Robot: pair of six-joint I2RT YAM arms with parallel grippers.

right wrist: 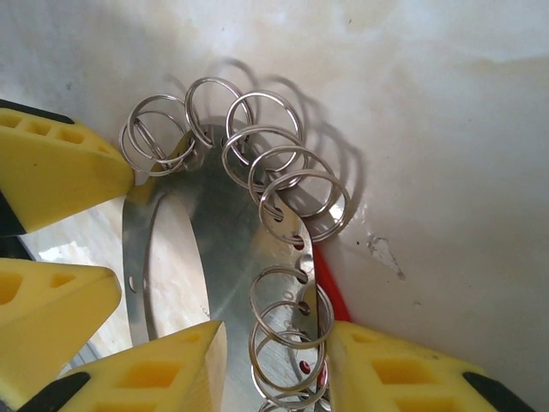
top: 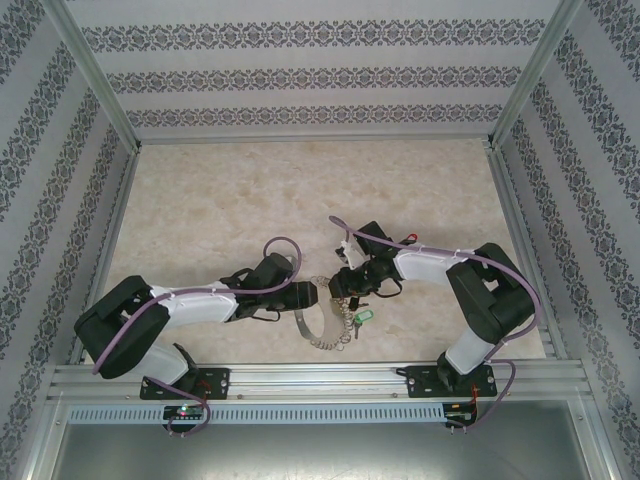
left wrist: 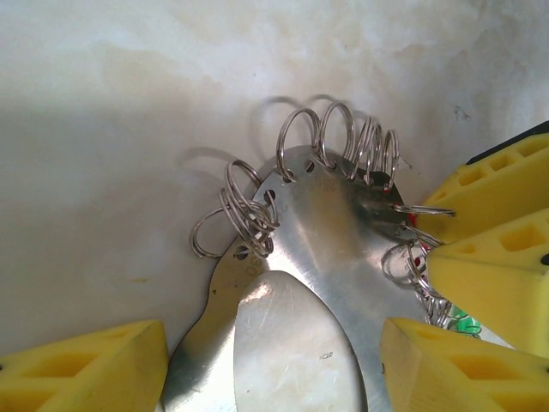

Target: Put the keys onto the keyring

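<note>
The keyring (top: 304, 322) is a flat grey metal hoop (left wrist: 334, 232) fringed with small split rings (right wrist: 283, 184). It lies flat between the two arms near the table's front edge. My left gripper (top: 310, 293) spans the hoop's width and is closing on it, one yellow finger (left wrist: 94, 369) on each side (left wrist: 274, 369). My right gripper (top: 338, 290) is open, and its fingers (right wrist: 412, 369) straddle the hoop's rim and several rings (right wrist: 279, 369). The right finger touches the rim; a gap is left on the other side. A green key (top: 362, 318) lies beside the hoop. A red key (right wrist: 330, 287) lies under the rim.
The marbled tabletop (top: 250, 190) stretches out beyond the arms. Metal posts and patterned walls (top: 60, 150) enclose it, and a rail (top: 320, 378) runs along the front edge. The two grippers' fingers nearly meet over the hoop.
</note>
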